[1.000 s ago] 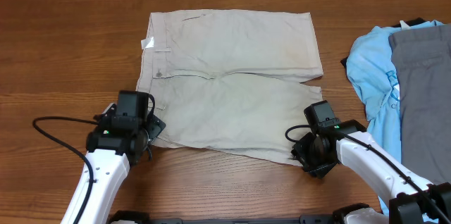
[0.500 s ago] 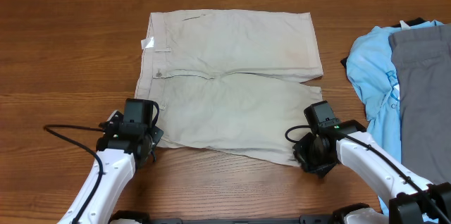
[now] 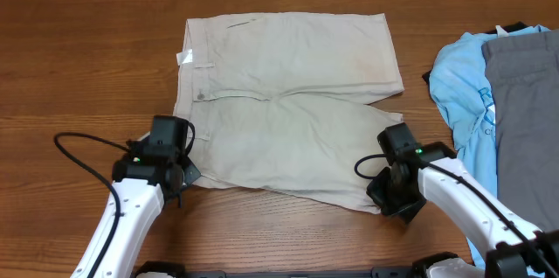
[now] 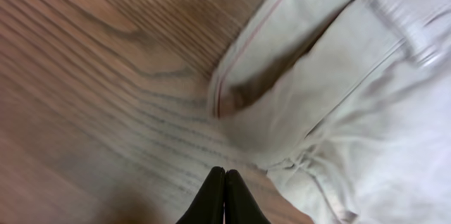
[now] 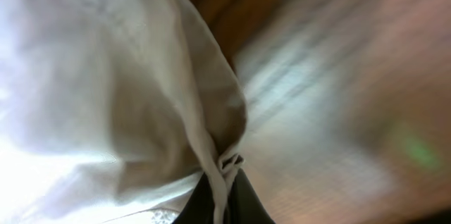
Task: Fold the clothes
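Jaws shut on both arms: right jaws pinch the near hem corner of the shorts [image 3: 288, 94]; left jaws closed at the near waistband corner, cloth caught or not cannot be told. Shorts lie flat, unfolded, in the middle of the worktop [image 3: 87, 51]; every fold judged yet to do. Brown wood grain; T-shirt [image 3: 458, 86] and grey garment [image 3: 524, 112] heaped at right

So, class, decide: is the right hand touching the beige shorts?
Touching. The right wrist view shows the right hand shut on an edge of the shorts.
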